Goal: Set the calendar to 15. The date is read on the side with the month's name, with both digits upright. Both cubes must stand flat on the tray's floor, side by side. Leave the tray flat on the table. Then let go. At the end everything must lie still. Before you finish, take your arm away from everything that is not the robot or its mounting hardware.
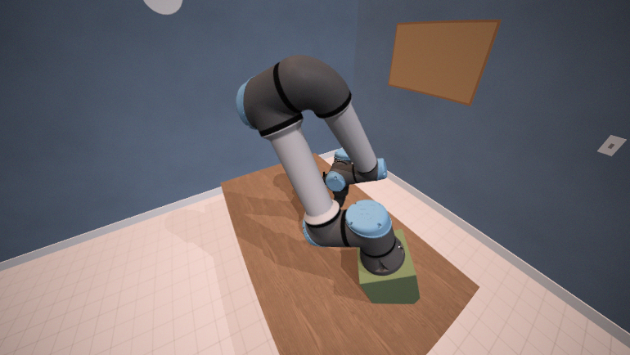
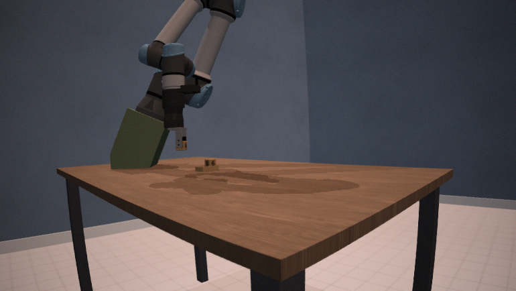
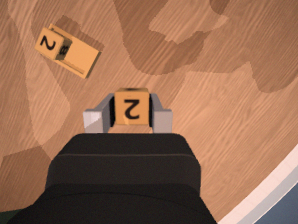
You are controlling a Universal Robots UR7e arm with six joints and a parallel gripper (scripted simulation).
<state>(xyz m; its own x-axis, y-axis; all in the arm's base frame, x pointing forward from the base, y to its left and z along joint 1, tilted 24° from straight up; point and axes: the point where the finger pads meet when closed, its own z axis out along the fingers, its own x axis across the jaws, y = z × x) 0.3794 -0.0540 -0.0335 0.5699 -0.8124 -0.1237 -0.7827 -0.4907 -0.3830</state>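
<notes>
Wrist view: the gripper is clamped on a cube showing a 2, held above the wooden table; the tray with the other cube lies apart. Blue walls and tiled floor surround the table. From the top, the arm hides gripper and tray.

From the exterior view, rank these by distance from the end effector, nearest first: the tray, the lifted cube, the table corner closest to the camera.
1. The lifted cube: clamped between the fingers of the end effector, above the table.
2. The tray: on the table, below and to the right in this view, with the other cube on it.
3. The table corner closest to the camera: far forward, low in the view.
</notes>
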